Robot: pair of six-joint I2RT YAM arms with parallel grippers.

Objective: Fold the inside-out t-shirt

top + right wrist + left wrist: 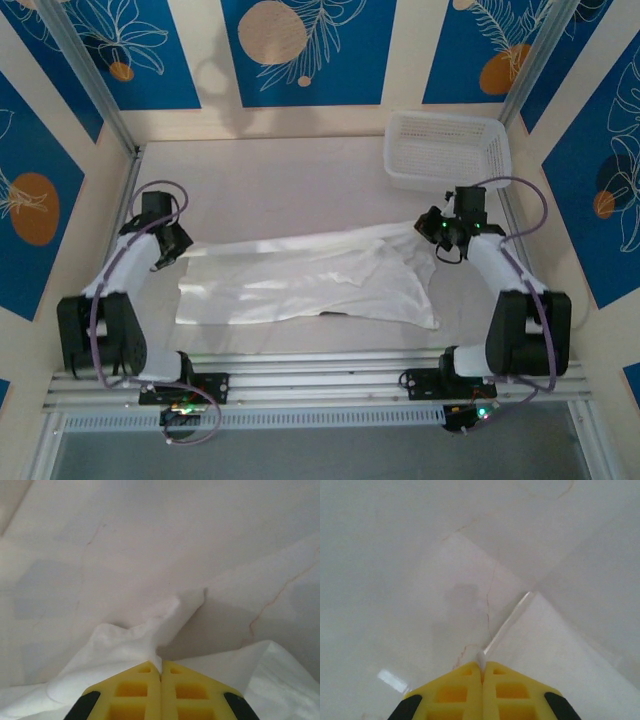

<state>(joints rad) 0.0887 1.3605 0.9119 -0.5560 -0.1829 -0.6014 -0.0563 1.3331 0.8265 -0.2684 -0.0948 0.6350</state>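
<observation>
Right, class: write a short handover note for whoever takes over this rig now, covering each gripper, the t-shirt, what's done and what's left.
Left gripper: shut, pinching the t-shirt at its left edge.
Right gripper: shut on a bunched bit of cloth at its right end.
t-shirt: spread sideways across the table between the two grippers, wrinkled. The basket sits at the far right, apart from it.
Done: both ends gripped, cloth laid out.
Left: the folding itself; no neat fold visible yet.

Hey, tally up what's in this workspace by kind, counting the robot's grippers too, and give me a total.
White t-shirt: 1
White mesh basket: 1
Grippers: 2, left gripper and right gripper, each pinching the t-shirt
Total: 4
</observation>
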